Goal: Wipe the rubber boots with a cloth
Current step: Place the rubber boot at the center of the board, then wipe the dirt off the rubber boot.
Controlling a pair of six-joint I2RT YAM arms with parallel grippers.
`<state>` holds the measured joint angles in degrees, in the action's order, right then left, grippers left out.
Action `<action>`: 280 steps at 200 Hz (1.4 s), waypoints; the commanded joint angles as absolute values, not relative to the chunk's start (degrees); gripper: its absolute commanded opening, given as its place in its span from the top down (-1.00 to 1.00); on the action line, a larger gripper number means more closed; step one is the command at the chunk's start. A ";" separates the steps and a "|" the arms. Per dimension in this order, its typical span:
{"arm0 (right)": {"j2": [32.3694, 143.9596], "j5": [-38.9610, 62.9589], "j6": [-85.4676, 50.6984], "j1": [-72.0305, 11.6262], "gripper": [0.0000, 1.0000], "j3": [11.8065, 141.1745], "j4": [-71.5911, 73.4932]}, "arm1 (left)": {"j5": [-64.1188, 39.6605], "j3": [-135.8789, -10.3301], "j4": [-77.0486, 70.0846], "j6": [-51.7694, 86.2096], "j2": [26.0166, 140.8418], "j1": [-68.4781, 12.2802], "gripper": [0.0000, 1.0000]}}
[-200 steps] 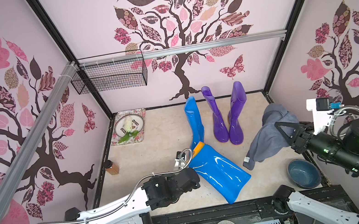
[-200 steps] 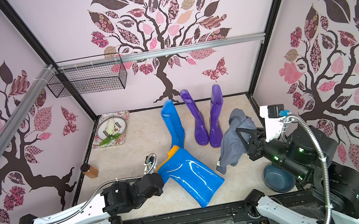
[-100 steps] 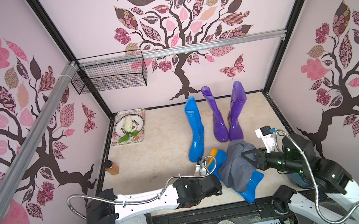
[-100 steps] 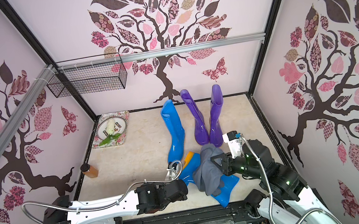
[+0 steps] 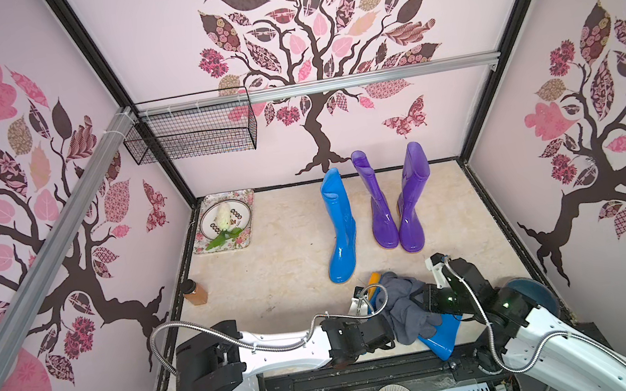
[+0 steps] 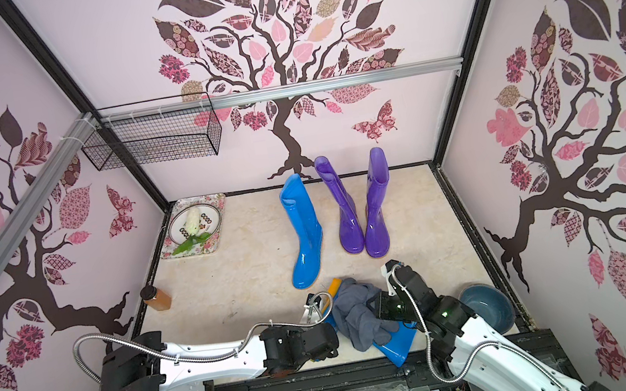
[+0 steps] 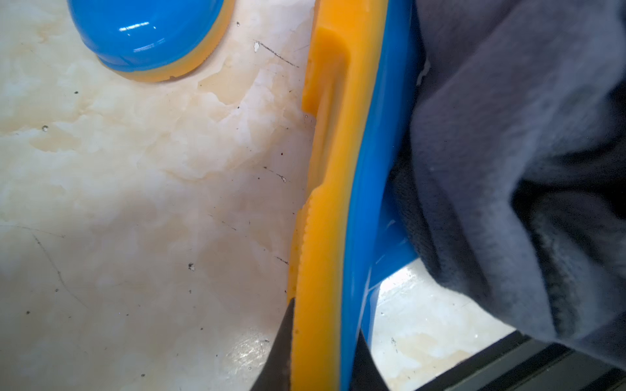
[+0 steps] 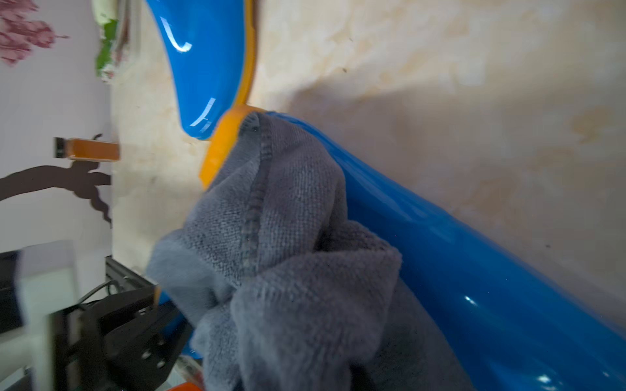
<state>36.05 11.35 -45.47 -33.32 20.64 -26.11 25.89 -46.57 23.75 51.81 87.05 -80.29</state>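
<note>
**Both grippers engaged on the lying blue boot**

**Left gripper** (image 7: 323, 362): set narrow and clamped across the foot of the lying blue boot (image 7: 359, 189). One dark finger (image 7: 283, 352) bears on the orange-yellow sole (image 7: 330, 176). The other bears on the blue upper. The sole stands on edge.

**Right gripper** (image 5: 422, 303): closed on the cloth (image 5: 404, 311). The jaws are buried in the fabric and cannot be seen directly. The dark grey cloth bunches out from this gripper and drapes over the boot's foot and lower shaft, touching the blue surface on the side opposite the sole. It fills the space between the two grippers. The boot's shaft runs on beneath the right gripper, and its open end shows just past the cloth.

**Near field:** just beyond the left gripper's fingertips is the toe of the standing blue boot (image 5: 341, 226). It sits near the lying boot's sole, and the left wrist view shows bare floor (image 5: 280, 268) between them.

**Far field:**
- Past both grippers, toward the back wall, the two purple boots (image 5: 377, 203) (image 5: 412, 198) stand upright side by side, beside the standing blue boot.
- A dark blue bowl (image 5: 536, 293) sits behind the right gripper, close to its arm.
- Well out on the left gripper's outer side, an amber bottle (image 5: 195, 293) stands at the floor edge.
- Farther back on that side lies a floral tray (image 5: 249, 214) carrying a plate.
</note>
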 commanded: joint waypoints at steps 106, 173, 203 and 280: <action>71.31 11.90 -52.14 -43.15 1.00 24.73 15.96 | 26.33 -37.91 9.80 50.69 86.03 -78.30 1.00; 42.85 -15.26 -57.62 -43.79 1.00 19.40 -23.60 | 25.85 -33.42 7.22 52.21 83.24 -78.30 1.00; 39.98 -13.71 -52.55 -43.84 1.00 23.89 -30.06 | 25.49 -32.79 6.61 52.12 83.20 -78.30 1.00; 67.21 14.57 -48.48 -48.69 1.00 29.61 10.84 | 25.75 -35.32 7.00 49.50 83.90 -79.32 1.00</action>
